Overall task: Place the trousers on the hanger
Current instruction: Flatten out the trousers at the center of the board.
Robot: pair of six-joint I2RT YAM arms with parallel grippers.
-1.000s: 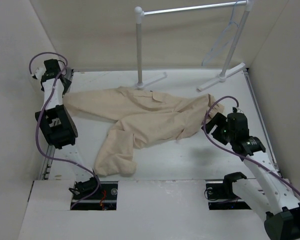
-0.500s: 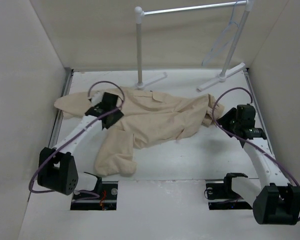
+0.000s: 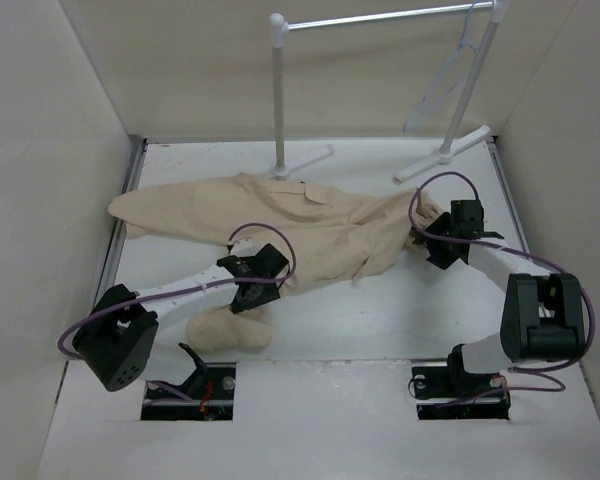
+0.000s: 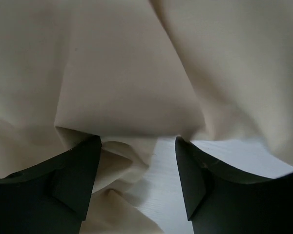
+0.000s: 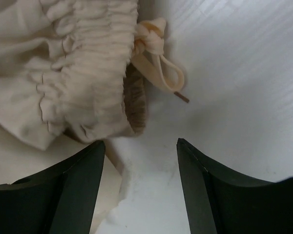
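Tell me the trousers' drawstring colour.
Drawstring: pale cream, matching the trousers; clearest in right wrist view.

1 trousers (image 3: pixel 310 230), seemingly 1 hanger (image 3: pixel 438 88), 1 rack (image 3: pixel 278 100)

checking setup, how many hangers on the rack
1: the hanger hangs at the right end of the rack bar, beside its right post; no other shows.

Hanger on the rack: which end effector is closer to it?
Right. The right end effector sits at the waistband of the trousers, nearly straight below the hanger. The left end effector is over a trouser leg, far off to the near left.
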